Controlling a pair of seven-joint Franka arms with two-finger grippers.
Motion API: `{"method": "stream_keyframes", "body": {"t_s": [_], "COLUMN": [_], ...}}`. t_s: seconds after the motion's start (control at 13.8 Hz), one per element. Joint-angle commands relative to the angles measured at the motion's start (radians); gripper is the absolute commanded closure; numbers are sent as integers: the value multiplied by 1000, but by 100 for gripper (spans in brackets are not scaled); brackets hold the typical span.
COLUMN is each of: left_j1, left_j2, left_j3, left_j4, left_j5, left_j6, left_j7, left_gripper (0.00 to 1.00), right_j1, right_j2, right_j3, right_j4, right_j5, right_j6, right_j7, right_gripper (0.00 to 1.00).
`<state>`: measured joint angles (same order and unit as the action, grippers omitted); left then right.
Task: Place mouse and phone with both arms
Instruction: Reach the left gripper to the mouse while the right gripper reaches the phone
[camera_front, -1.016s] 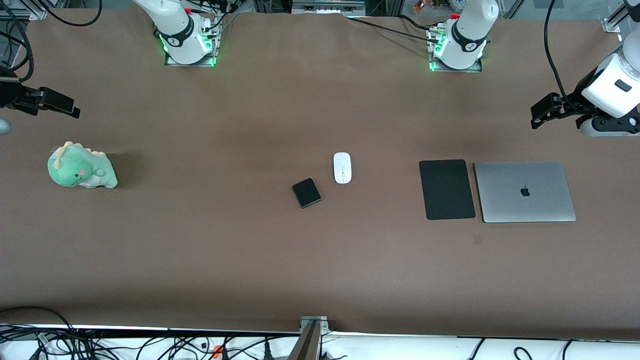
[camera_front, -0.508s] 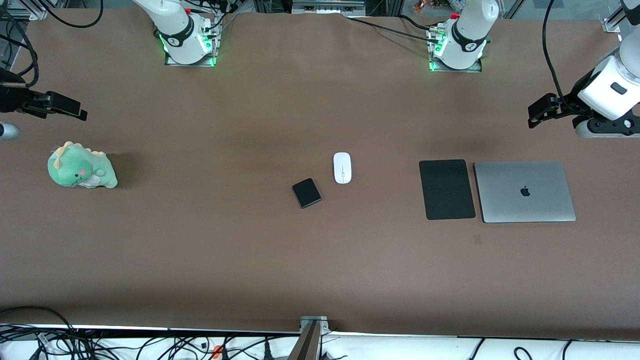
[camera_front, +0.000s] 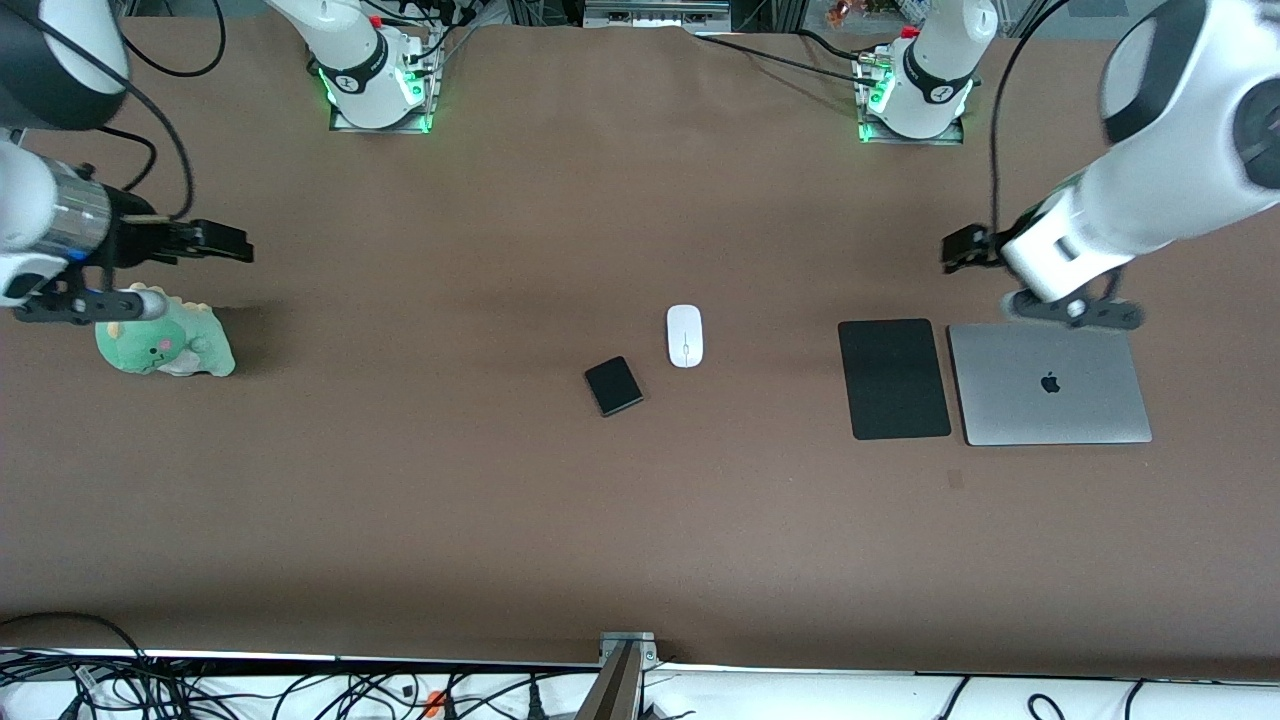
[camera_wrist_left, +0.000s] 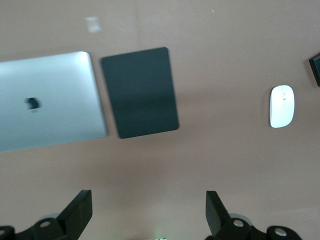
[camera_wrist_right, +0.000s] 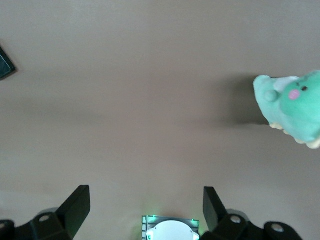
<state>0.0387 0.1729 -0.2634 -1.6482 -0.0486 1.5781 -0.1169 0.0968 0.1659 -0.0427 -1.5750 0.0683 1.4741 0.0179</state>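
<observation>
The white mouse (camera_front: 685, 336) lies near the table's middle, and the black phone (camera_front: 613, 386) lies beside it, a little nearer the front camera. My left gripper (camera_front: 960, 250) is open and empty in the air over bare table, next to the black mouse pad (camera_front: 893, 378). Its wrist view shows the mouse (camera_wrist_left: 282, 106) and a corner of the phone (camera_wrist_left: 316, 67), well away from the gripper (camera_wrist_left: 148, 210). My right gripper (camera_front: 228, 242) is open and empty over bare table, beside a green plush dinosaur (camera_front: 163, 340). Its wrist view shows the gripper (camera_wrist_right: 146, 207) and a corner of the phone (camera_wrist_right: 5, 62).
A closed silver laptop (camera_front: 1048, 383) lies beside the mouse pad, toward the left arm's end. Both show in the left wrist view, the laptop (camera_wrist_left: 47, 107) and the pad (camera_wrist_left: 140, 92). The plush (camera_wrist_right: 292, 107) shows in the right wrist view. Cables lie along the front edge.
Both arms have swung in from the table's ends toward its middle. The left gripper now hangs by the mouse pad, the right gripper by the plush. Mouse and phone have not moved.
</observation>
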Motion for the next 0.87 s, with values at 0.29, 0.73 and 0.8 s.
{"method": "stream_keyframes", "body": {"t_s": [0.29,0.73,0.8], "left_j1": [-137,-354,-382], "left_j2": [220,437,471], "left_j3": [-66,-59,-60], "left_j4": [33,25,27], "left_j5": [-11,169,235], "left_j6": [222,560,588], "left_j7": [-254,-662,-726], "left_gripper": [0,0,0], "right_j1": [9,87,90], "right_j2": [130,227,237], "right_j3": [30,30,30], "right_j4": [-4,-4,-4], "right_j5": [13,15,15], "right_j6": [101,254,271], "right_j7": [7,31,45], "right_gripper": [0,0,0]}}
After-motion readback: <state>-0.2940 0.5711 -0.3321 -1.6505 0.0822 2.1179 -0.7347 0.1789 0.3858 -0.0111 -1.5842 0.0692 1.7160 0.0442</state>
